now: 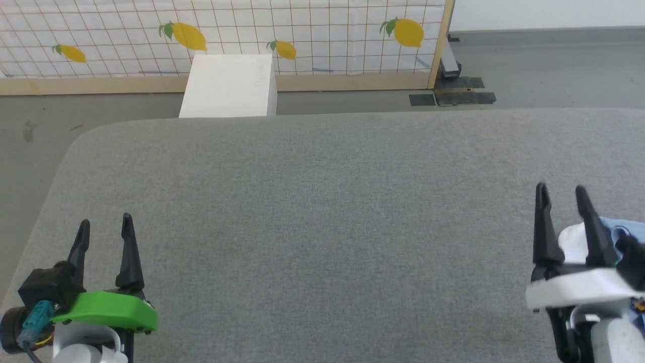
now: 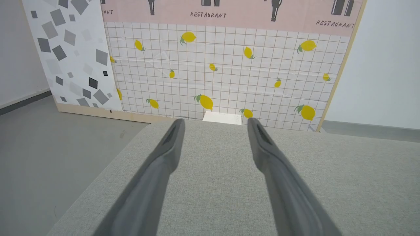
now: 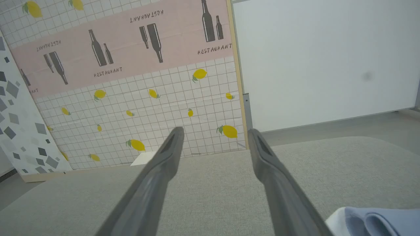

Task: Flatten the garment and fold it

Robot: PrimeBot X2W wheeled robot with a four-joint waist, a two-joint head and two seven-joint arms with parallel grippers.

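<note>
White box (image 1: 229, 85) between grey fabric surface (image 1: 322, 227) and lemon-print panel (image 1: 312, 35)

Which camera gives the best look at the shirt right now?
The right wrist view: the shirt lies at its bottom right corner, light blue folds with a white edge, close up. The head view catches a blue patch of it at the right edge, partly behind the right fingers.

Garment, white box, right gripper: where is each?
garment (image 3: 380, 223), right wrist view, on a light blue fold.
white box (image 1: 229, 85), head view, middle of its broad white face.
right gripper (image 1: 561, 190), head view, midway between its fingertips.
</note>
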